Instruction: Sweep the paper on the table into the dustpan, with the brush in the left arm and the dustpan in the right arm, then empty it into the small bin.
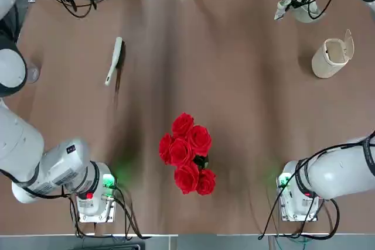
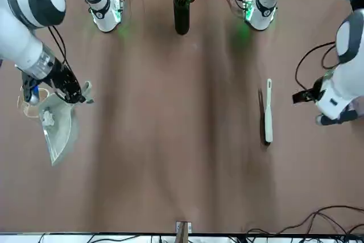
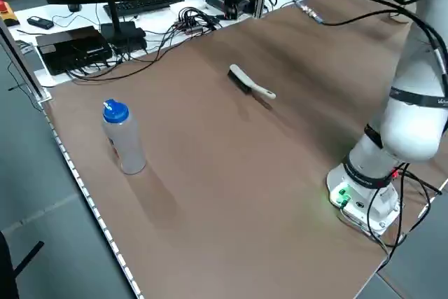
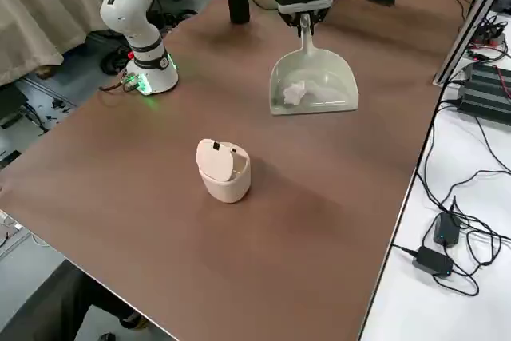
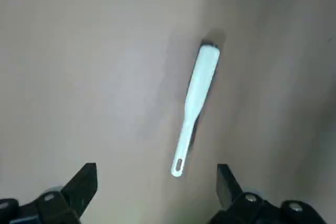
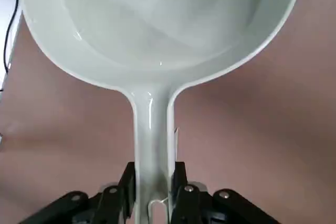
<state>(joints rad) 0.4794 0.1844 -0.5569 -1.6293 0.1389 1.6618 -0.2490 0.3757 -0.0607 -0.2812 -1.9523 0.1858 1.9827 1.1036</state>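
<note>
My right gripper clamped on dustpan handle, pan's long axis running straight out from gripper, mouth pointing away, paper ball lying inside. Small bin beyond pan mouth, apart, flap lid up. Left gripper spread wide, empty, above brush lying on table; handle end toward gripper.

Red roses in dark vase; blue-capped bottle.

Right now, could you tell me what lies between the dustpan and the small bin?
Only bare table: the right side view shows nothing between the dustpan, holding the paper, and the small bin.
</note>
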